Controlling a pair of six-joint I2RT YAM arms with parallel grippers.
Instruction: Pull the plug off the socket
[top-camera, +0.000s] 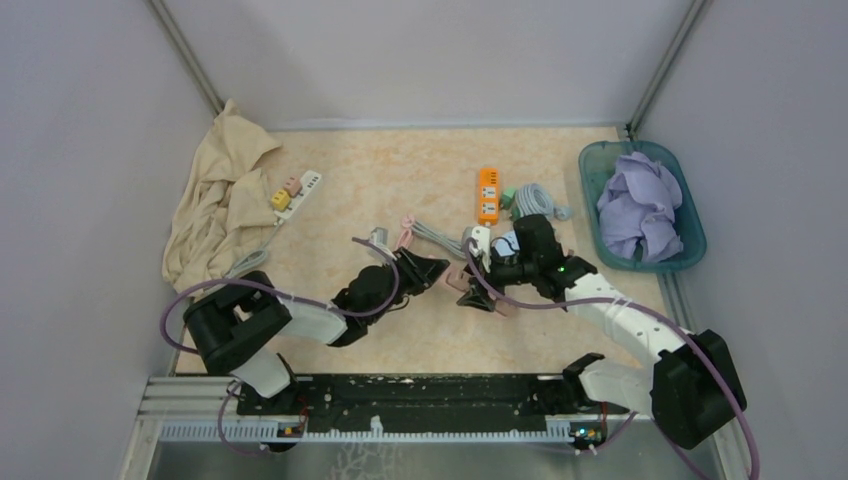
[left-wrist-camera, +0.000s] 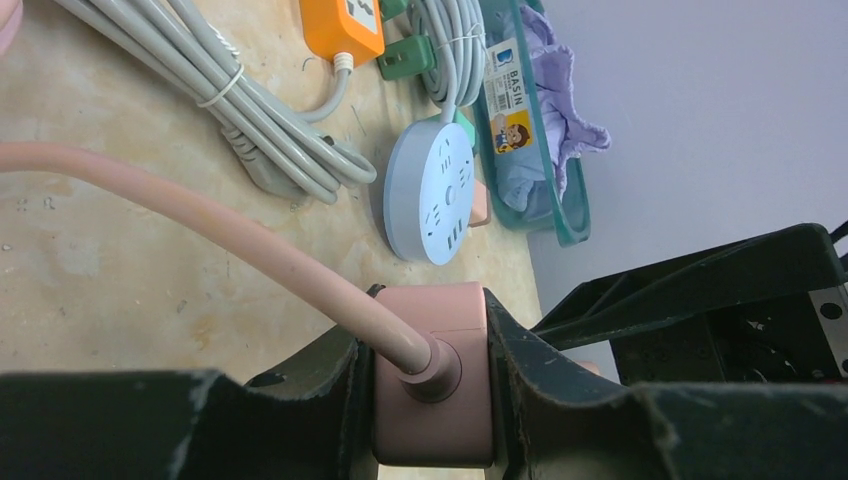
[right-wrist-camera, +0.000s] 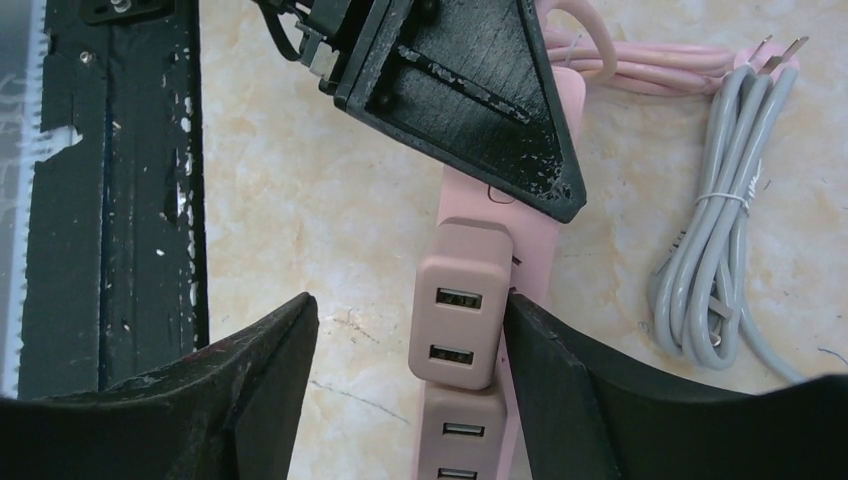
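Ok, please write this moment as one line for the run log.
left claw: shut on pink power strip | right claw: open, astride pink plug | plug: seated in strip, not yet pulled

Four power strips (top-camera: 488, 195), two cloths (top-camera: 215, 205), one basin (top-camera: 696, 232).

The left gripper (left-wrist-camera: 430, 385) is clamped tight, while the right gripper (right-wrist-camera: 408, 305) faces it, 2 jaws spread.

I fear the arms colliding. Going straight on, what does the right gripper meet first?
Likely the pink adapter between the open fingers of the right gripper; beyond, the left gripper clamping the pink strip. Depth unclear.
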